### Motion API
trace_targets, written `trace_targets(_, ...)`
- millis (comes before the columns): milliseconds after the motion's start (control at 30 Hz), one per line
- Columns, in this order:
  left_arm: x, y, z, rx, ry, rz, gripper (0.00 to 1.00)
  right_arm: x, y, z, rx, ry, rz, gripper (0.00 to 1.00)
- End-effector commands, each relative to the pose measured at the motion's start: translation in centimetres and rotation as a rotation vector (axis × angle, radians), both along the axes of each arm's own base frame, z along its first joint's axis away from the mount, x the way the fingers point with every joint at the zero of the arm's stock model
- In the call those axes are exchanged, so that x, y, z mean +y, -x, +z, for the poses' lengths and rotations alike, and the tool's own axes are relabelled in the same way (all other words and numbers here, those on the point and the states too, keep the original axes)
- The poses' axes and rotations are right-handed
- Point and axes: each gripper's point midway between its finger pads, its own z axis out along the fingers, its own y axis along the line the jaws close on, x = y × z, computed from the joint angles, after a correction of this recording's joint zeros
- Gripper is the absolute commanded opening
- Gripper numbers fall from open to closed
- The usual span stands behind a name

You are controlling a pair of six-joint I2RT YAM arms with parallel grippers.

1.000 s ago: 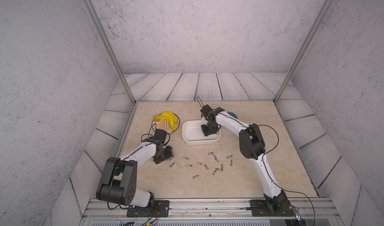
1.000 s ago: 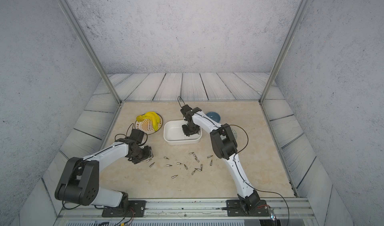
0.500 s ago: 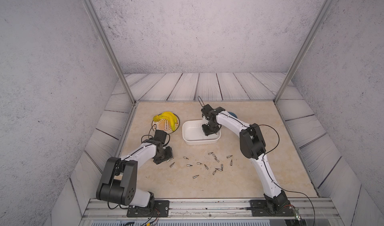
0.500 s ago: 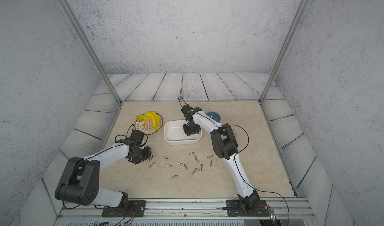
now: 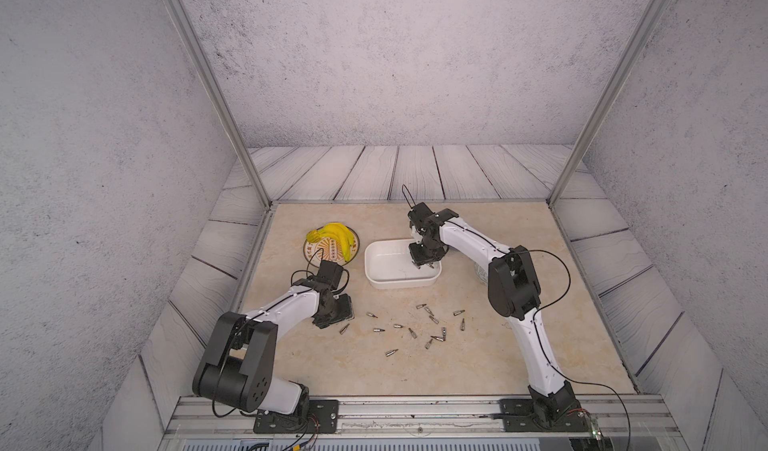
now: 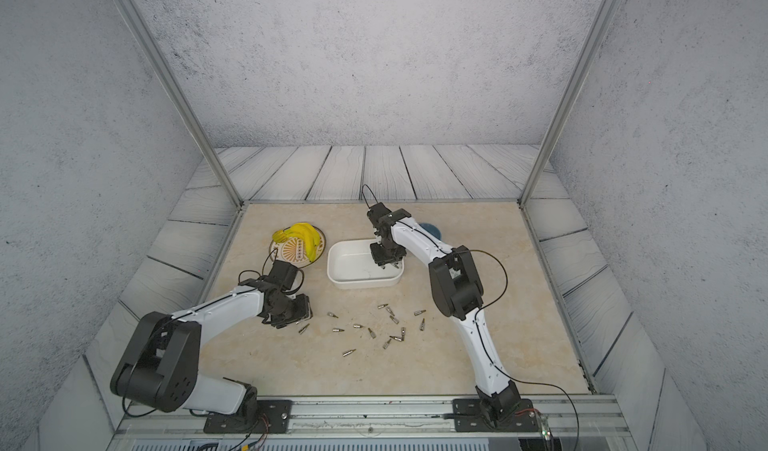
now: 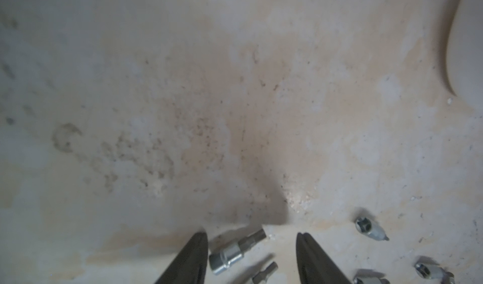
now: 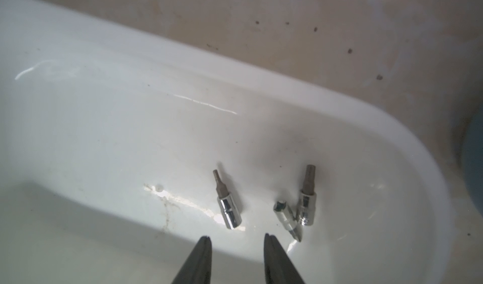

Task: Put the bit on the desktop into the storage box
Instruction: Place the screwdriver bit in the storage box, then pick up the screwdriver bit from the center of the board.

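Top view: L gripper (image 5: 337, 320) sits low over the desktop (image 5: 582, 324). The nearest bit (image 5: 344, 328) lies at its 5 o'clock, almost under the tips. Other bits (image 5: 428, 324) are scattered toward 3 o'clock. The box (image 5: 399, 283) is at approx 2 o'clock from L gripper. R gripper (image 5: 424, 265) hangs inside the box, so L arm is much nearer this bit.

L wrist view: jaws apart, straddling the bit (image 7: 236, 251) w/o pinching it. It sits close to one finger (image 7: 190, 259), long axis slanted across the gap. A squeeze may prob twist it.

R wrist view: R gripper (image 8: 237, 238) jaws parted, nothing between. Three bits (image 8: 230, 206) lie on the box floor just beyond the tips.
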Motion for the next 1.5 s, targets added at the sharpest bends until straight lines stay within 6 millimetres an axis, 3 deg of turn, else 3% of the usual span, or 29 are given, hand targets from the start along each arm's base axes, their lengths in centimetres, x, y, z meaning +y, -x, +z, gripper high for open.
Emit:
trace_targets(0,0.3,1.5,-0.9,0.050,-0.021,0.000,0.57,-0.7,0.1,1.9,-0.028,0.005,-0.003,0.38)
trace_targets(400,1.7,2.3,-0.9,0.078,-0.101,-0.010,0.40,-1.4,0.2,2.7,-0.040,0.007,-0.011,0.38)
trace_targets(800,1.4,2.5,0.1,0.067,-0.124,-0.027,0.45,-1.4,0.4,2.7,-0.035,0.004,-0.011,0.37)
trace_targets(1033,0.8,3.2,-0.6,0.087,-0.126,-0.042,0.45,-1.7,0.4,3.0,-0.041,0.008,-0.012,0.37)
trace_targets(1467,0.8,3.9,-1.6,0.123,-0.143,-0.056,0.30,-2.9,1.3,3.5,-0.046,0.017,-0.027,0.37)
